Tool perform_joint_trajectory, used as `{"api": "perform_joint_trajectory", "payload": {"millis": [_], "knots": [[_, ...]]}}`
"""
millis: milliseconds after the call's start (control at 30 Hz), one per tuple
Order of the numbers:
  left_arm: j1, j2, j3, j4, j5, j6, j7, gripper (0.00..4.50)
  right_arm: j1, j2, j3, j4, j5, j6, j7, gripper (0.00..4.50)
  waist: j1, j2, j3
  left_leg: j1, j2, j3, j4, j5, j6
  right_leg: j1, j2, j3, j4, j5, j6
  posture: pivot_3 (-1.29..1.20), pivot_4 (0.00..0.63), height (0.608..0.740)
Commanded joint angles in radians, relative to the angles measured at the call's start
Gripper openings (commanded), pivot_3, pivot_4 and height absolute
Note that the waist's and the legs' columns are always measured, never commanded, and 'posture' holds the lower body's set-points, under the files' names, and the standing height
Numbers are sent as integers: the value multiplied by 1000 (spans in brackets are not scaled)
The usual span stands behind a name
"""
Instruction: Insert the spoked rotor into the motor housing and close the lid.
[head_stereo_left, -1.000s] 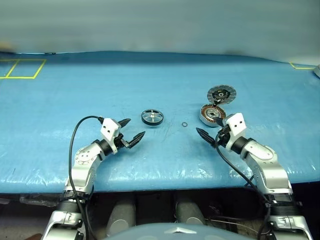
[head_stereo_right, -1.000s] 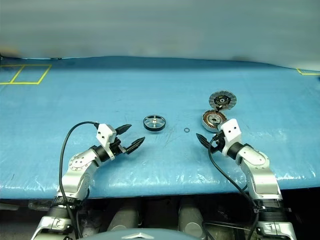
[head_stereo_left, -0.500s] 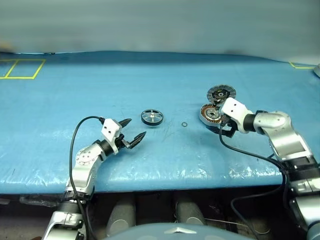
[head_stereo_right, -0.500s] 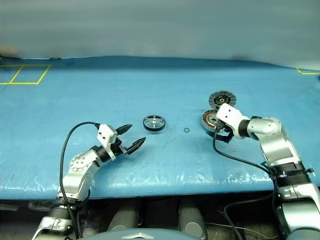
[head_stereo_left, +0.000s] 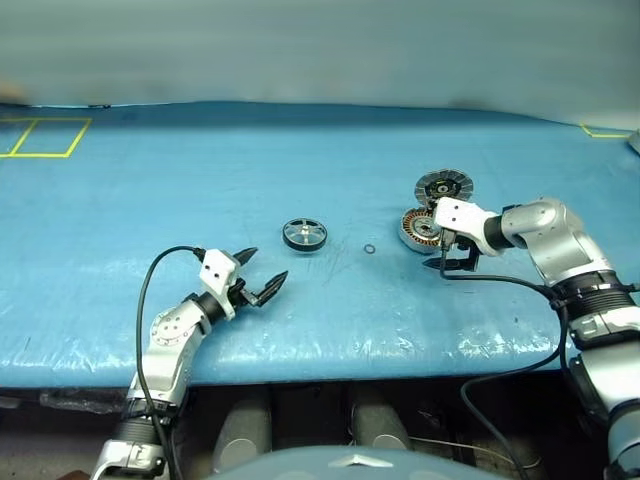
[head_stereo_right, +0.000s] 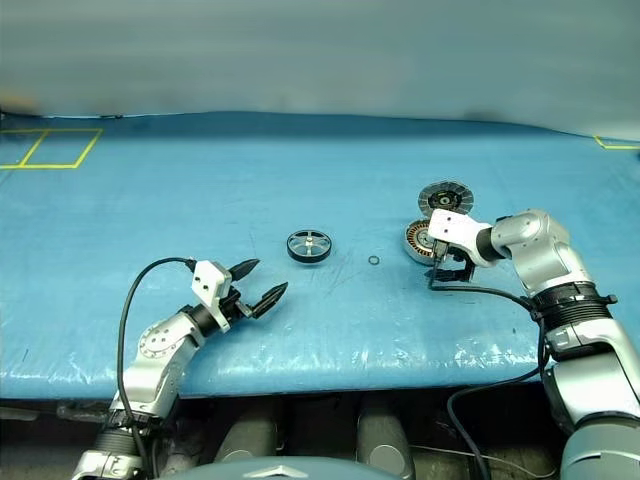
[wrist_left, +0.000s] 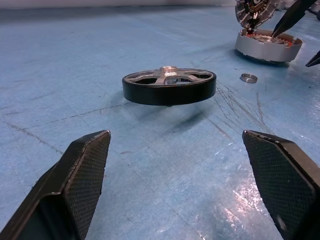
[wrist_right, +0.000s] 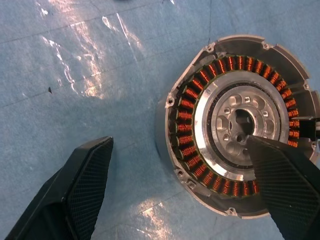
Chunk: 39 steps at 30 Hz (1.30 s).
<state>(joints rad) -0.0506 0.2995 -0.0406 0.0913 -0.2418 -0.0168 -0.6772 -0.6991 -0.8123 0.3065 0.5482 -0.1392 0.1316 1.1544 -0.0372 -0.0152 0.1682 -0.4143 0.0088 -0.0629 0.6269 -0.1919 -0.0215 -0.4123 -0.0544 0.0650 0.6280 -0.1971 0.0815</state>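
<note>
Surface: a blue plastic-covered table with yellow tape marks at its far corners, grey wall behind.
Rotor place: the spoked rotor lay flat mid-table, well apart from the motor housing, a tiny metal ring between them.
Rotor axis: hub up, axis vertical; a flat wheel with no long side.
Housing: open face up, copper windings showing; the lid stood up at its far edge, still open.
Left gripper: fingers wide, empty, aimed at the rotor from just short of it.
Right gripper: fingers wide, empty, over the housing's near edge.
Risk: a finger could scrape the windings, nudge the housing, or knock the lid shut before the rotor went in; a tilted rotor could jam on entry.
</note>
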Motion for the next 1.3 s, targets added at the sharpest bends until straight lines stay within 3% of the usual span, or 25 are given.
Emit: {"api": "perform_joint_trajectory", "payload": {"millis": [33,467,667,800,1133,1300], "knots": [[-1,8,6,-55,3,-18,4,4500,-46,19,-12,51,-9,-28,1,4464,0,0,0,0,0,0,0,0,0,0,0,0,0,0,0,0,150,740],[-2,15,4,-59,7,-13,12,4500,-89,65,8,151,-54,-51,17,4464,0,0,0,0,0,0,0,0,0,0,0,0,0,0,0,0,150,740],[-1,15,2,-59,11,-12,23,4500,-92,78,3,194,-71,-75,-15,2575,2,0,0,1,0,0,0,0,0,2,0,0,0,0,0,0,150,740],[4,17,1,-58,13,-10,29,4500,-63,69,-12,131,-57,-91,-17,2236,0,-1,0,2,0,0,1,0,0,2,0,0,0,0,0,0,150,740],[12,19,-2,-62,12,-3,36,4500,209,-13,-31,-446,-24,76,28,2230,1,0,0,1,0,0,-1,0,0,0,0,0,0,0,0,0,150,740],[11,24,-3,-58,16,1,41,4500,345,-4,-17,-705,23,170,45,2230,1,-1,0,1,0,0,1,-1,0,1,0,0,0,0,0,0,150,740]]}}
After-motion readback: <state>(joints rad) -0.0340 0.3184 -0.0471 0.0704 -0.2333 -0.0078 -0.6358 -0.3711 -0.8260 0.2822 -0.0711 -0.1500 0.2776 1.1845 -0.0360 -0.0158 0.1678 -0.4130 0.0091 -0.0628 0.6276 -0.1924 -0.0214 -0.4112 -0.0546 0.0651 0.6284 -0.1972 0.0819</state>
